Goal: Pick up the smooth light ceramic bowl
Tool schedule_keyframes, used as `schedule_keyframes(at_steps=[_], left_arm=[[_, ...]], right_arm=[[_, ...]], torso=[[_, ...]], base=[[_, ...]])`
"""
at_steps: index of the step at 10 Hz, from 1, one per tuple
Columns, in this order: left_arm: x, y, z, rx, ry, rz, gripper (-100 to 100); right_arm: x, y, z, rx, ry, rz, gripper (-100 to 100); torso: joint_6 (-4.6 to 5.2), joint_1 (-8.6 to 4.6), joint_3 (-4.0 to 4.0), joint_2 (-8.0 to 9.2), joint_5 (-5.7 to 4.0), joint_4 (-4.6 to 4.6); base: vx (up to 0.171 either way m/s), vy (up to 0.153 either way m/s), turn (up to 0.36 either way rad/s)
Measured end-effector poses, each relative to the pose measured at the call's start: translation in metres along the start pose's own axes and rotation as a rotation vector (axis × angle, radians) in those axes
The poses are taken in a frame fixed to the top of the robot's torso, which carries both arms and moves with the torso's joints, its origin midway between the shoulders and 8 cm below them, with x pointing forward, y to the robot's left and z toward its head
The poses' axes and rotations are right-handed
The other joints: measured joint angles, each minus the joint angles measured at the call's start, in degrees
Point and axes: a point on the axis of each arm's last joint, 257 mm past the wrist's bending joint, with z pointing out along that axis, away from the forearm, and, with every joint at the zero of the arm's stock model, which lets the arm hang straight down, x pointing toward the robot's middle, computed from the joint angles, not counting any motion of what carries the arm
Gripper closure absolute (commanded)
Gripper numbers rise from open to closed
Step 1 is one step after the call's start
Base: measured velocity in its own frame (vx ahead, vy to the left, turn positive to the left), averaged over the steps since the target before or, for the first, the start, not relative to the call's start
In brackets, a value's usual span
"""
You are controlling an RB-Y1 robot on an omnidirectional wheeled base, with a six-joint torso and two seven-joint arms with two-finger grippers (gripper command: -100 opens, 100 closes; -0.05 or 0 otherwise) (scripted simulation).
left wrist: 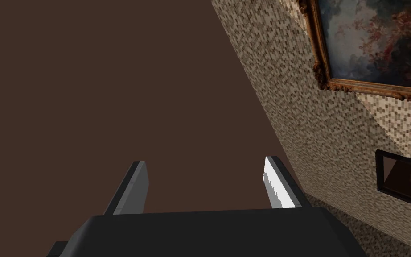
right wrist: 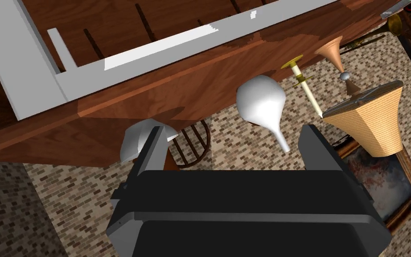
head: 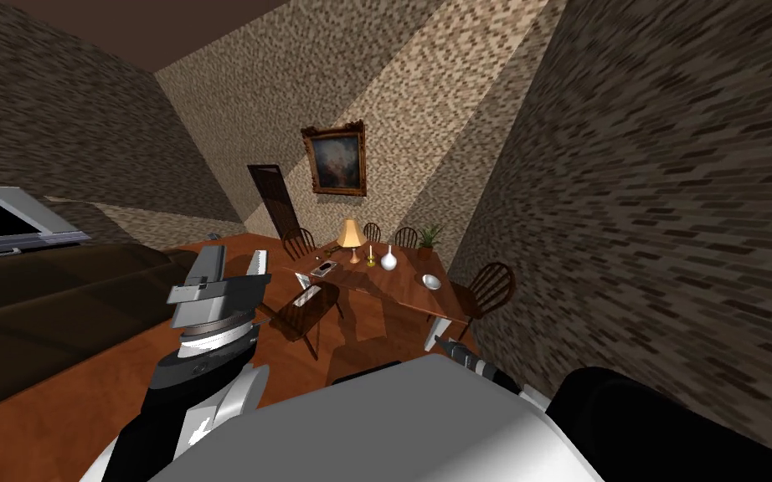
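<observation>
Pale bowl (head: 432, 282) on the table (head: 394, 290) ahead of the right pincer (right wrist: 232, 129) (spread wide), behind one blade.

Bare tbl (head: 401, 294) round bowl (head: 432, 282) — chair (head: 490, 289) just beside edge, vase (head: 388, 258) well apart.

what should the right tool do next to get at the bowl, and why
Probably move forward and swing the right tool toward the bowl. The bowl sits near the right edge of the table, apart from the vase; the head view shows the open tool short of the table, and its wrist view puts the bowl behind one finger, not between both.
</observation>
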Motion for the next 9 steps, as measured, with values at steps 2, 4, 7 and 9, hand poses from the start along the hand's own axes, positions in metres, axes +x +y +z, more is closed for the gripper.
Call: schedule_keyframes(at_steps=[2,4,7,9], left_arm=[[0.000,0.000,0.000,0.000,0.000,0.000,0],[0.000,0.000,0.000,0.000,0.000,0.000,0],[0.000,0.000,0.000,0.000,0.000,0.000,0],[0.000,0.000,0.000,0.000,0.000,0.000,0]], right_arm=[[0.016,-0.028,-0.008,0.063,0.059,-0.049,-100],[0.029,-0.056,-0.024,0.117,0.115,-0.101,-100],[0.050,-0.098,-0.045,0.203,0.202,-0.184,-100],[0.057,-0.134,-0.073,0.269,0.262,-0.236,-100]], torso=[[0.01,0.01,0.00,0.00,-0.01,0.00],[0.00,0.00,-0.04,-0.06,0.00,-0.01],[-0.04,-0.03,-0.04,-0.08,-0.01,-0.01],[-0.02,0.01,-0.06,-0.10,0.01,-0.02]], base=[[0.050,0.051,0.208],[0.061,0.034,0.210],[0.055,0.026,0.178],[0.092,0.050,0.295]])
